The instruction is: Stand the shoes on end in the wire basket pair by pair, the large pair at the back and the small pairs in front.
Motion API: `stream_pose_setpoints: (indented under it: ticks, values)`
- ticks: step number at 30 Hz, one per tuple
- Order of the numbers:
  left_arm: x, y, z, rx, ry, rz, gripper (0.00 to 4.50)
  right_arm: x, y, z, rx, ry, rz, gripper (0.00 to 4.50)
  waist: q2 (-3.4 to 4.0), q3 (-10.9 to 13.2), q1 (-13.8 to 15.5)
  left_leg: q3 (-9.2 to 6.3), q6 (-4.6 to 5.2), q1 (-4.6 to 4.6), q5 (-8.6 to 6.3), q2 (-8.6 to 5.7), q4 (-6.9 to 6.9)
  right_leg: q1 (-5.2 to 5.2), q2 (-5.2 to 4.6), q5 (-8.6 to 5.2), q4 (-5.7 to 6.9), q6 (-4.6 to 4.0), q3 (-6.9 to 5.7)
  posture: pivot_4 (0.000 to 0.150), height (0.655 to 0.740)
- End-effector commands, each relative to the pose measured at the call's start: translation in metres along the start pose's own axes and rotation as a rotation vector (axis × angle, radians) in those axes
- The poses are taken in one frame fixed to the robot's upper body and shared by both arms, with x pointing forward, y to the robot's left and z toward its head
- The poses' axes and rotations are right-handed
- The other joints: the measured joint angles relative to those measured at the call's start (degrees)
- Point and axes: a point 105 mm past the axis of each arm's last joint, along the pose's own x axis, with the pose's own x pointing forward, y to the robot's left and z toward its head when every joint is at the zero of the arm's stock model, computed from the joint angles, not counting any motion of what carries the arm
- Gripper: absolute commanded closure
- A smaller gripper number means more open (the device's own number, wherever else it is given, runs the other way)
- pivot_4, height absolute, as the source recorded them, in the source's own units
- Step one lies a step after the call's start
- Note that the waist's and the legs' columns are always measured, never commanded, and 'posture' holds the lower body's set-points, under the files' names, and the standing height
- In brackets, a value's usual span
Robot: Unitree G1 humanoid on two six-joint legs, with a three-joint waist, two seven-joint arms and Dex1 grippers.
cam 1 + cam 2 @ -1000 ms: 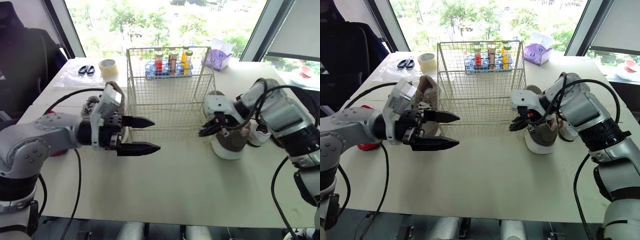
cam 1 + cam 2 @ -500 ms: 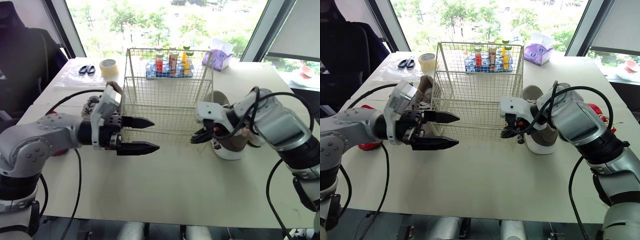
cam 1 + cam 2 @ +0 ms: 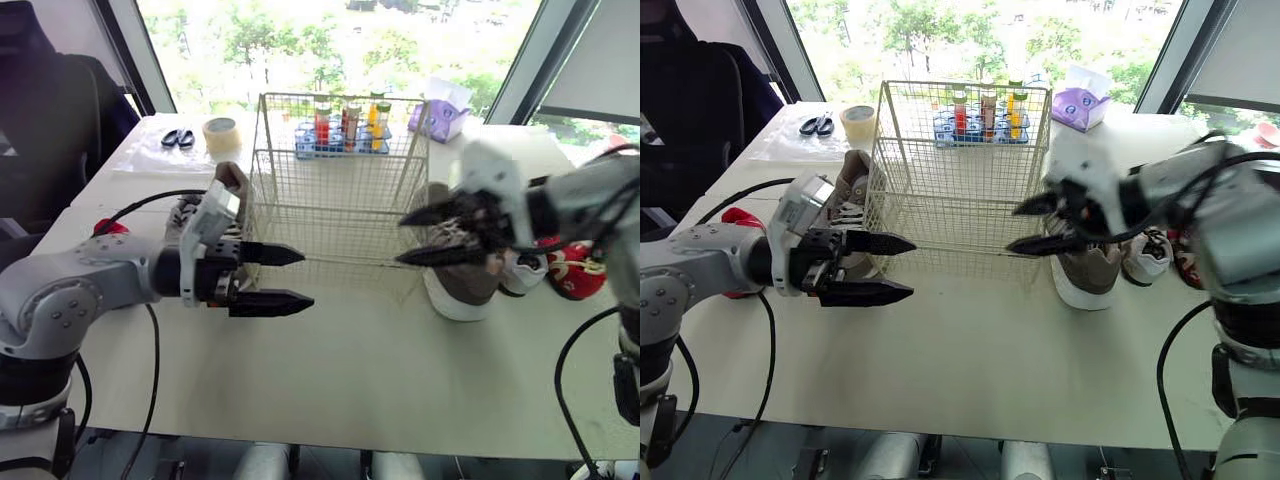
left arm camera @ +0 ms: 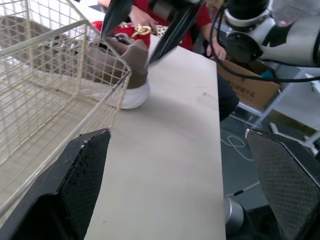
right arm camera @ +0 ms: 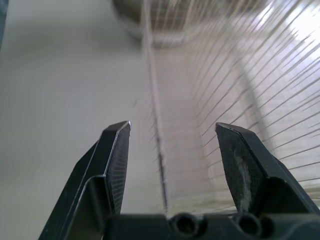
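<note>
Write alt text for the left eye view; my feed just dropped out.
An empty wire basket stands mid-table between two open grippers, the left gripper by its front left corner and the right gripper by its right side. One brown shoe stands left of the basket, another brown shoe right of it.

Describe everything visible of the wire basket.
The wire basket is a cream, open-topped box of thin metal grid, upright on the white table, with no shoes inside. One brown shoe sits by its left side, another brown shoe by its right. The open left claw and open right claw hover near its front corners.
</note>
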Motion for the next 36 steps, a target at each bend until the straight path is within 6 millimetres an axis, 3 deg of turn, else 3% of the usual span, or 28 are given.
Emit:
stream_pose_setpoints:
  ticks: [1, 3, 5, 10, 14, 17, 19, 21, 25, 36]
  values:
    - [-0.006, -0.008, 0.006, -0.024, -0.018, -0.014, 0.00, -0.031, 0.004, 0.011, 0.076, -0.146, -0.138, 1.62, 0.00, 0.0, 0.2, 0.00, 0.01, -0.02, 0.00, -0.01, 0.00, 0.00, -0.01, 0.00, -0.03, 0.00, 0.00, 0.150, 0.6595]
    - [-0.006, -0.011, 0.003, -0.058, -0.010, -0.028, 0.00, -0.043, 0.003, 0.014, 0.153, -0.263, -0.215, 1.62, 0.01, 0.0, -0.1, 0.03, 0.04, -0.01, -0.02, -0.02, 0.01, -0.01, -0.03, 0.00, -0.02, 0.00, 0.02, 0.150, 0.6595]
    - [-0.006, -0.011, 0.004, -0.080, -0.015, -0.023, 0.00, -0.048, 0.000, 0.000, 0.217, -0.271, -0.301, 1.62, 0.02, 0.0, -0.1, 0.04, 0.04, 0.03, -0.02, -0.01, 0.01, 0.00, -0.03, 0.00, 0.00, 0.00, 0.05, 0.150, 0.6595]
    - [-0.001, -0.017, -0.001, -0.092, -0.022, -0.003, 0.00, -0.061, 0.000, -0.050, 0.274, -0.273, -0.594, 0.03, -0.05, -0.1, 0.5, 0.02, 0.04, 0.08, -0.01, 0.00, 0.01, 0.09, -0.02, -0.01, 0.00, -0.02, 0.05, 0.150, 0.6595]
    - [0.002, -0.019, -0.015, 0.003, 0.077, 0.048, 0.00, -0.066, -0.021, -0.073, 0.381, -0.348, -0.785, 0.03, 0.01, 0.0, 0.1, 0.25, 0.02, 0.11, 0.00, -0.02, 0.02, 0.02, -0.03, 0.00, 0.03, -0.04, 0.25, 0.150, 0.6595]
    - [0.008, -0.025, -0.012, 0.008, -0.017, 0.070, 0.00, -0.057, -0.011, -0.103, 0.439, -0.291, -0.876, 0.03, 0.03, -0.1, 0.1, 0.20, -0.01, 0.16, 0.03, 0.02, 0.01, 0.05, 0.02, -0.07, 0.06, -0.23, 0.24, 0.150, 0.6595]
    - [0.014, -0.016, -0.014, 0.049, -0.071, 0.175, 0.00, -0.051, 0.003, -0.120, 0.451, -0.239, -0.924, 0.03, 0.02, -0.1, 0.7, 0.13, -0.01, 0.17, 0.03, 0.05, -0.04, 0.09, 0.04, -0.08, 0.04, -0.23, 0.20, 0.150, 0.6595]
    - [0.023, -0.012, -0.023, 0.135, -0.070, 0.238, 0.00, -0.057, 0.005, -0.129, 0.496, -0.265, -1.021, 0.03, 0.08, -0.1, 1.0, 0.16, 0.00, 0.10, 0.02, 0.03, -0.04, 0.00, 0.03, -0.07, 0.04, -0.21, 0.21, 0.150, 0.6595]
    - [0.040, -0.019, -0.032, 0.024, -0.200, 0.226, 0.00, -0.047, 0.016, -0.143, 0.536, -0.256, -1.059, 0.03, 0.26, -0.2, 1.1, 0.32, 0.05, 0.19, 0.04, -0.04, 0.07, 0.12, 0.03, -0.07, 0.03, -0.24, 0.38, 0.150, 0.6595]
    - [0.047, -0.022, -0.049, 0.029, -0.128, 0.180, 0.00, -0.003, 0.017, -0.164, 0.605, -0.274, -1.011, 0.03, 0.37, -0.3, 0.9, 0.29, 0.06, 0.23, 0.05, 0.03, 0.06, 0.05, 0.16, -0.09, 0.21, -0.27, 0.30, 0.150, 0.6595]
